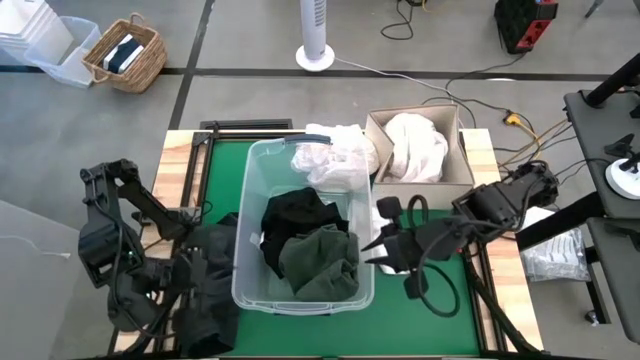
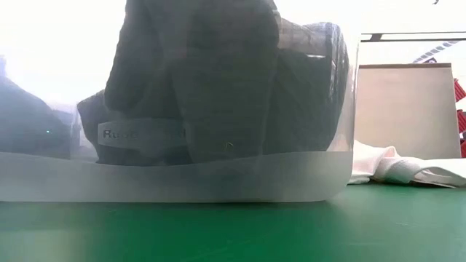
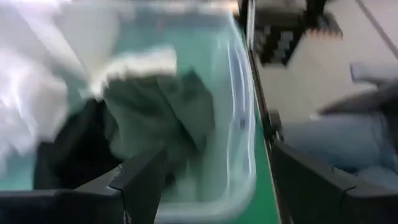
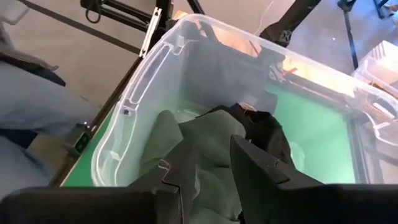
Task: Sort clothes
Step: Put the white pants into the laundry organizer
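Observation:
A clear plastic tub (image 1: pixel 245 225) stands mid-table on the green mat. It holds a black garment (image 1: pixel 295 212) and a dark green one (image 1: pixel 322 262). A white garment (image 1: pixel 338 152) hangs over the tub's far rim. More white clothes (image 1: pixel 415 145) fill the cardboard box (image 1: pixel 378 128) at the far right. Another white cloth (image 2: pixel 397 167) lies on the mat to the right of the tub. My right gripper (image 4: pixel 211 155) hovers at the tub's right rim, open by a narrow gap, with nothing between its fingers. My left gripper (image 3: pixel 217 186) stands partly open at the tub's left side, facing the tub.
A person's legs in blue jeans (image 4: pixel 31 93) stand beside the table. A dark heap (image 1: pixel 215 250) sits against the tub's left wall; I cannot tell whether it is cloth or part of the arm. On the floor beyond the table are a wicker basket (image 1: pixel 125 55) and a fan base (image 1: pixel 315 57).

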